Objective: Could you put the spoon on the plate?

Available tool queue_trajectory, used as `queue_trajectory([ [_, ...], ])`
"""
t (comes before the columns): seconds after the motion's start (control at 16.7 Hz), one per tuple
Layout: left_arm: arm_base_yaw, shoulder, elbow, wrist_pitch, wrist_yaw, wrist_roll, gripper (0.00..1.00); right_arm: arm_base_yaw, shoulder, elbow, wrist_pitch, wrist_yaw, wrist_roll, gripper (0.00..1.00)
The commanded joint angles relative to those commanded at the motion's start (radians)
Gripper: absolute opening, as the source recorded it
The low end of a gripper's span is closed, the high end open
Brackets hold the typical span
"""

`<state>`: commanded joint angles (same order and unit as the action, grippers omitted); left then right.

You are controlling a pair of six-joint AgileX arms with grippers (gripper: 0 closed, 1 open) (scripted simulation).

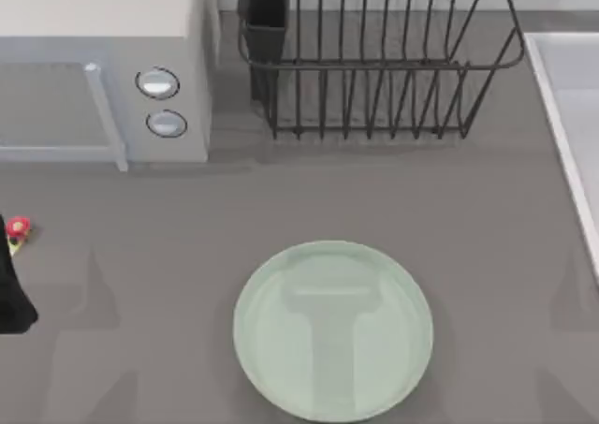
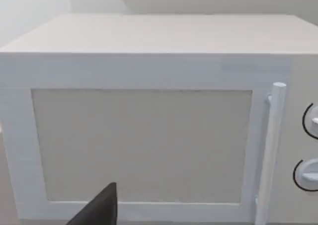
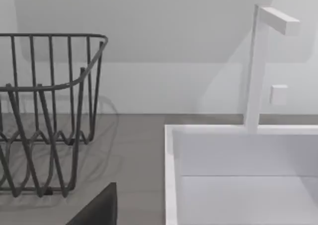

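The pale mint-green plate (image 1: 333,328) lies flat at the table's front centre, with nothing on it. At the far left edge of the top view I see the spoon (image 1: 17,228) as a red-pink and yellow ornament; its handle and bowl are hidden. Directly below the ornament a dark part of my left gripper (image 1: 13,293) pokes in from the left edge. Whether it holds the spoon I cannot tell. The same gripper (image 2: 97,209) appears as a dark wedge in the left wrist view. My right gripper (image 3: 98,208) appears as a dark wedge in the right wrist view.
A white microwave (image 1: 103,68) stands at the back left, its door (image 2: 141,145) facing the left wrist camera. A dark wire dish rack (image 1: 374,59) stands at the back centre. A white sink (image 3: 243,175) with a faucet (image 3: 258,66) lines the right side.
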<state>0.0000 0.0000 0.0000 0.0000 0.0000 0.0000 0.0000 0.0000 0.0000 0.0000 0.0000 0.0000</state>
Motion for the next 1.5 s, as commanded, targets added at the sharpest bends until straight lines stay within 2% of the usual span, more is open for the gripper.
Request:
queue_trajectory([
  [0.24, 0.004, 0.031, 0.030, -0.024, 0.000, 0.011, 1.00, 0.000, 0.000, 0.000, 0.000, 0.000, 0.000, 1.00],
  [0.48, 0.021, 0.221, 0.191, -0.155, 0.001, 0.071, 1.00, 0.000, 0.000, 0.000, 0.000, 0.000, 0.000, 1.00],
  [1.08, 0.096, 1.179, 0.820, -0.702, 0.005, 0.305, 1.00, 0.000, 0.000, 0.000, 0.000, 0.000, 0.000, 1.00],
  [1.5, 0.141, 1.670, 1.175, -0.994, 0.003, 0.434, 1.00, 0.000, 0.000, 0.000, 0.000, 0.000, 0.000, 1.00],
])
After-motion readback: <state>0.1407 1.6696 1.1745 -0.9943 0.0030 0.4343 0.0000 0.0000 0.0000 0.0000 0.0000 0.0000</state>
